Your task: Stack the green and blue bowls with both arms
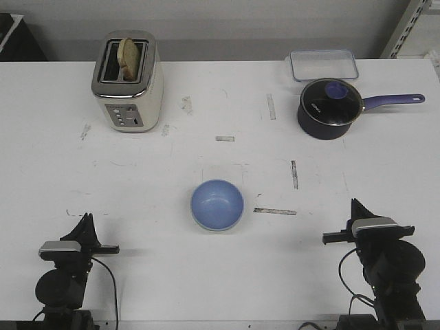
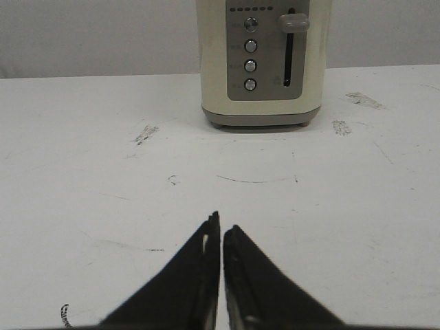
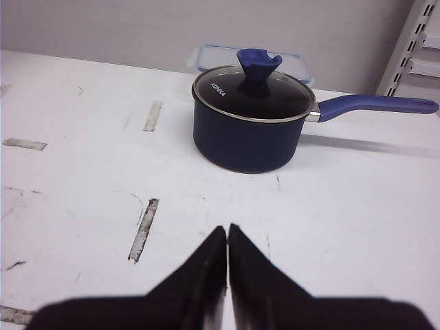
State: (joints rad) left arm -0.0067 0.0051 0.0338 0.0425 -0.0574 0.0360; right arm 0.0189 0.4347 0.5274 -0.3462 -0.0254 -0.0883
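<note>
A light periwinkle blue bowl (image 1: 217, 203) sits upright on the white table, near the middle of its front half. No separate green bowl shows. A thin pale edge runs under the blue bowl's near rim; I cannot tell whether it is the green bowl. My left gripper (image 1: 87, 217) is shut and empty at the front left, well left of the bowl. It also shows in the left wrist view (image 2: 221, 223), over bare table. My right gripper (image 1: 354, 203) is shut and empty at the front right; in the right wrist view (image 3: 227, 229) its jaws are closed together.
A cream toaster (image 1: 128, 81) with a slice of bread (image 1: 127, 58) stands at the back left. A dark navy saucepan (image 1: 329, 108) with a glass lid and a clear lidded box (image 1: 323, 64) are at the back right. Tape marks (image 1: 275, 211) dot the table.
</note>
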